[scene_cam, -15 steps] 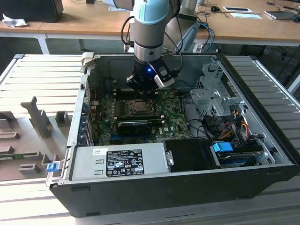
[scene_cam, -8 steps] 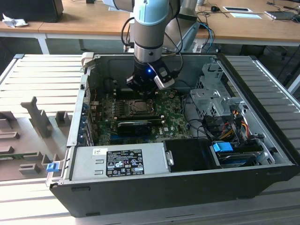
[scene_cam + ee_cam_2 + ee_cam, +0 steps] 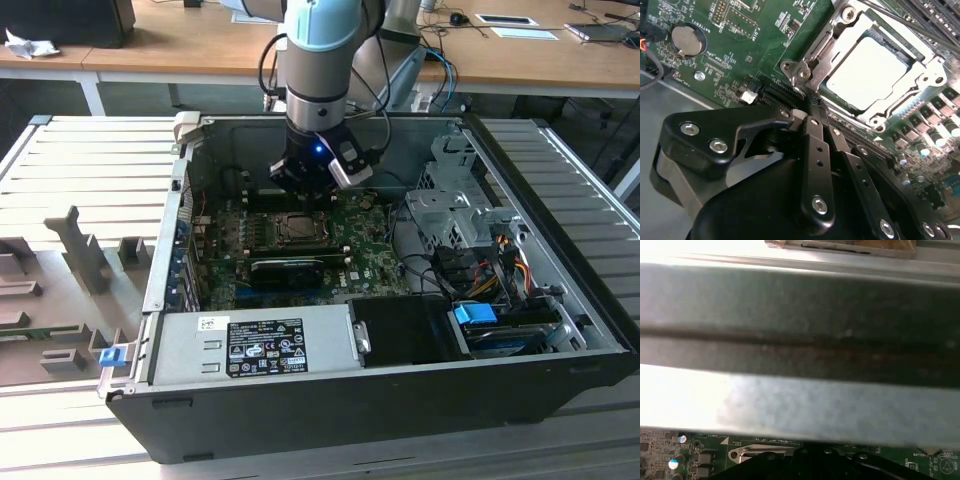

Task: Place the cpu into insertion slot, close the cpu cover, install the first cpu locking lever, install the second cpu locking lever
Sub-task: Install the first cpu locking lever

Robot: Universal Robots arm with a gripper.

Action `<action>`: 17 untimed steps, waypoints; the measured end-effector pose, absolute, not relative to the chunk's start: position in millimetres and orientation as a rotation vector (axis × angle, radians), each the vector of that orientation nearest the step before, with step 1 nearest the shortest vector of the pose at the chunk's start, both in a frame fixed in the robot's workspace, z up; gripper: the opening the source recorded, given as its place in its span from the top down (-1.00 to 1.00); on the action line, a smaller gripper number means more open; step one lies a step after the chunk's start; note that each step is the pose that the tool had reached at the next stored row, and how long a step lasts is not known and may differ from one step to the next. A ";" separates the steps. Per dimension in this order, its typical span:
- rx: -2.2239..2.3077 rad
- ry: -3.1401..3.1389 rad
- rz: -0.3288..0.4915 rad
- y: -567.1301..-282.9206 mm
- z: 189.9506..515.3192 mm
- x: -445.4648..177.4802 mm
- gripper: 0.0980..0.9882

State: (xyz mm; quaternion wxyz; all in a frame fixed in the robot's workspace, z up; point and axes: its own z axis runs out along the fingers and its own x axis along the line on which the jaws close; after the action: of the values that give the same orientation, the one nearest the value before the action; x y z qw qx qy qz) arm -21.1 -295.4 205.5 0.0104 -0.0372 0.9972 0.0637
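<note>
The cpu, a flat pale silver square, is seated in the insertion slot. The cpu cover, a thin silver frame with a cut-out centre, is closed over it. The green circuit board carries a round coin cell and white printed lettering too small to be read. In the second wrist view, the black metal fingers of the pincer are seen pressed together, holding nothing, just beside the socket corner. In the exterior view, the pincer is positioned inside the open computer case, above the socket.
</note>
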 end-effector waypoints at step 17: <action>-0.116 3.113 0.192 -300.0 214.6 -21.1 0.98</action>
State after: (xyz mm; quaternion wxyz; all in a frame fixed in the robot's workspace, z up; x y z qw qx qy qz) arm -21.1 -300.0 214.6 0.0103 -0.0372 0.9974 0.0617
